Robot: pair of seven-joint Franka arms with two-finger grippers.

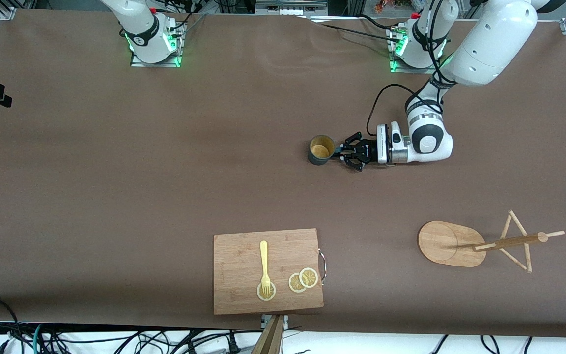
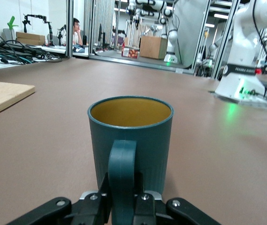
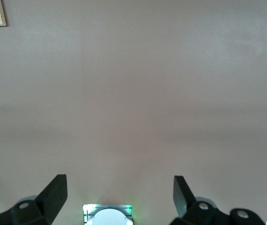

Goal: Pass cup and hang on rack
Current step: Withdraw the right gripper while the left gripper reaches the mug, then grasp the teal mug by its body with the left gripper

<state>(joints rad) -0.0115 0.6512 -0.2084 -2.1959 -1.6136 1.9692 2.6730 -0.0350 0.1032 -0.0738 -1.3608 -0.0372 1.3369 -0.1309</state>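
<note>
The cup, dark teal with a mustard-yellow inside, stands upright on the brown table near its middle. My left gripper lies low beside it and is shut on the cup's handle. In the left wrist view the cup fills the centre, and both fingers press the handle from either side. The rack, a bamboo stand with an oval base, a post and crossing pegs, is nearer the front camera toward the left arm's end. My right gripper is open high above bare table; the right arm waits.
A wooden cutting board lies near the table's front edge. On it are a yellow fork and lemon slices. The right arm's base and the left arm's base stand along the table's back edge.
</note>
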